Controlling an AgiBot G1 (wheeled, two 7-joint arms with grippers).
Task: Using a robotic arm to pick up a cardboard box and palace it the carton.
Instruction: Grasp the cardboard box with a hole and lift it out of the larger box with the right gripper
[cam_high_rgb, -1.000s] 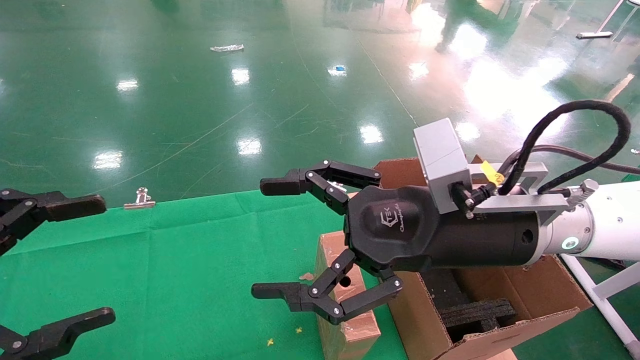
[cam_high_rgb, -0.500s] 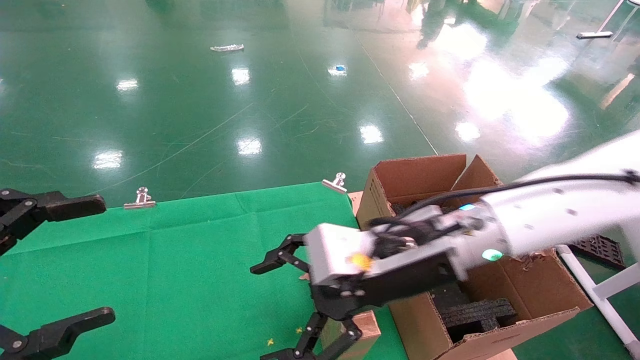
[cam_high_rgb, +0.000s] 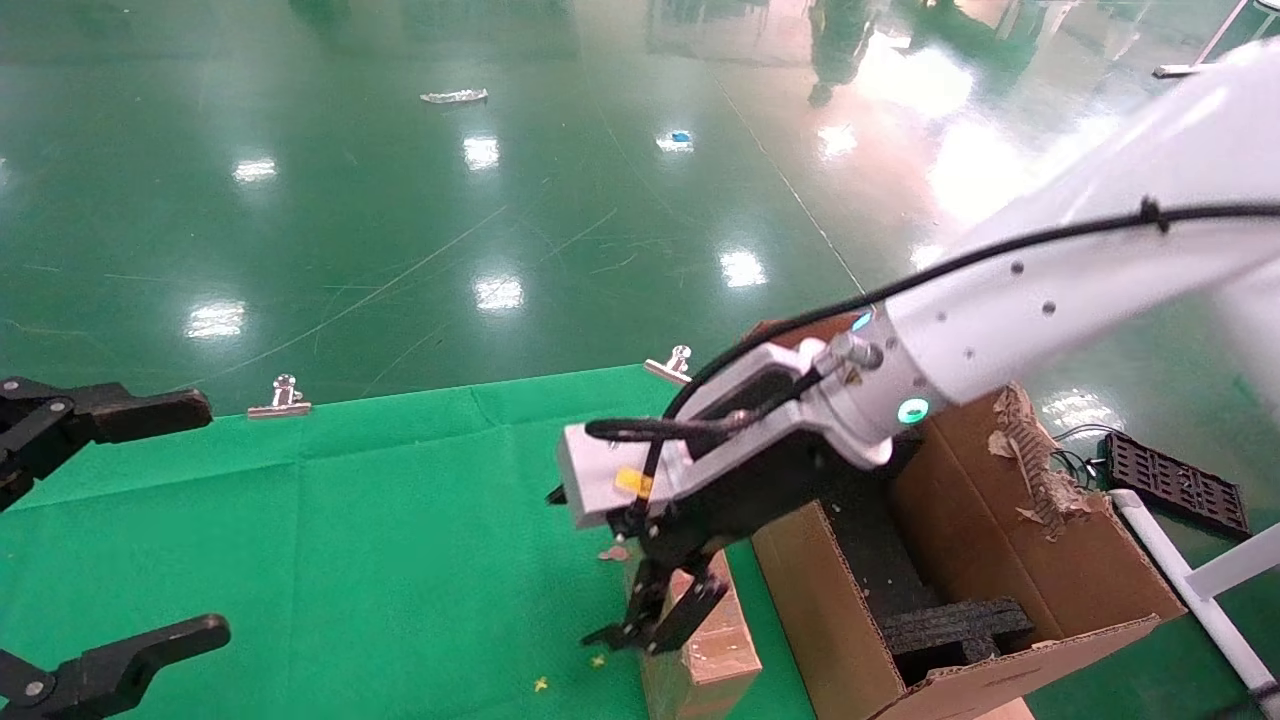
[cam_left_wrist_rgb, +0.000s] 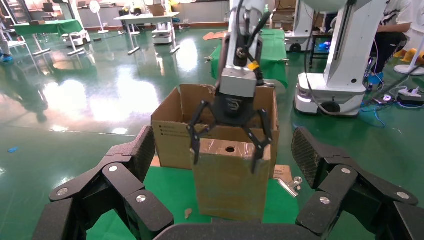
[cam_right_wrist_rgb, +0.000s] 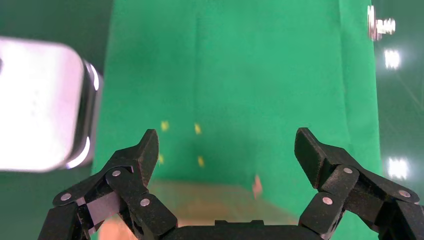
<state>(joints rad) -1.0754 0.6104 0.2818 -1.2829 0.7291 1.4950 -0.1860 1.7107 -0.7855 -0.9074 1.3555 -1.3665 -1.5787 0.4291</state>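
As right gripper (cam_left_wrist_rgb: 227, 142) reaches over cardboard box (cam_left_wrist_rgb: 230, 180) top beside carton (cam_high_rgb: 960, 600), fingers wide: off-centre closure risks toppling box.

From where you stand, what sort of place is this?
Likely a robot lab or factory hall: glossy green floor, other wheeled robot bases, cloth-covered work tables, and an open carton for packing.

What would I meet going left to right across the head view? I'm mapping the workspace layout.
Left gripper at the table's left edge → silver clip → right gripper over the cardboard box → carton → black grid tray on the floor.
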